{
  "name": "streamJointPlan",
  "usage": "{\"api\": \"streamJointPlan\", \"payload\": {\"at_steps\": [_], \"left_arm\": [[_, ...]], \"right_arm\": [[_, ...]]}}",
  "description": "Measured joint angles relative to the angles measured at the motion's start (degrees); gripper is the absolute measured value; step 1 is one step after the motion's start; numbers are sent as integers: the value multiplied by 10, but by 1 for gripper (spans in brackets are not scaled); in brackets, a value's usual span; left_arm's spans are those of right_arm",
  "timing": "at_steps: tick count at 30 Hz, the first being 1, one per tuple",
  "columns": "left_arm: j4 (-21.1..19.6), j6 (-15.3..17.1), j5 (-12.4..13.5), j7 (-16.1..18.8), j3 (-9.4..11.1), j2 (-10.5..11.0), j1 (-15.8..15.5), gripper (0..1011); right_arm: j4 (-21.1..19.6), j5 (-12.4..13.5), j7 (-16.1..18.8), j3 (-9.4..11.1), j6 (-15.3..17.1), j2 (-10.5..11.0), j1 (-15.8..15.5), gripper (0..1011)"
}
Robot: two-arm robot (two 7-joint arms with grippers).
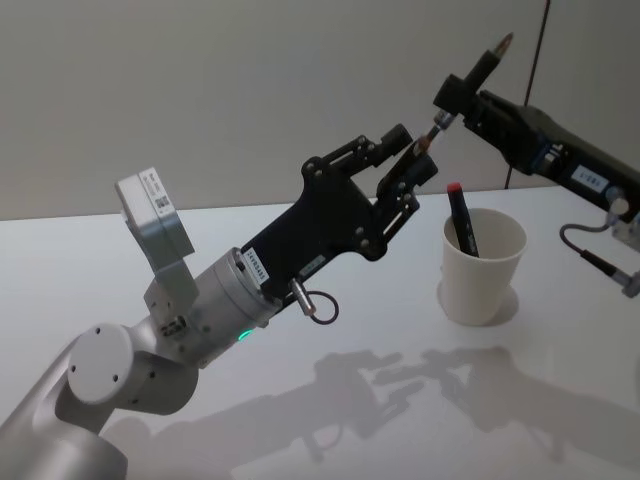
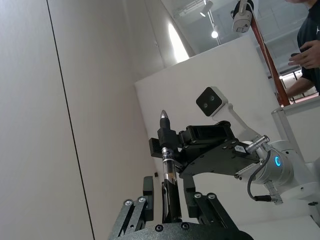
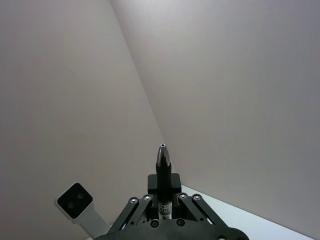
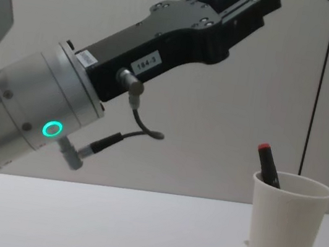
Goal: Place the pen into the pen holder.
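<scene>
While the cup [image 1: 483, 265] stands on the table [image 1: 300, 400] with a red-capped pen [image 1: 461, 217] inside, the left gripper [image 1: 412, 150] hangs above and beside it, fingers spread around the lower tip of a black pen [image 1: 470, 85] clamped by the right gripper [image 1: 462, 98] beyond.

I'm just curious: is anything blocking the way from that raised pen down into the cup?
Yes, the left claw's fingers around its lower end. The left claw meets the pen held by the right claw; the cup holds one red-capped pen.
</scene>
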Motion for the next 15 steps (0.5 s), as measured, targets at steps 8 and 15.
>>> {"api": "streamJointPlan", "payload": {"at_steps": [8, 15], "left_arm": [[0, 0, 0, 0, 0, 0, 0, 589], [0, 0, 0, 0, 0, 0, 0, 810]], "right_arm": [[0, 0, 0, 0, 0, 0, 0, 131], [0, 0, 0, 0, 0, 0, 0, 131]]}}
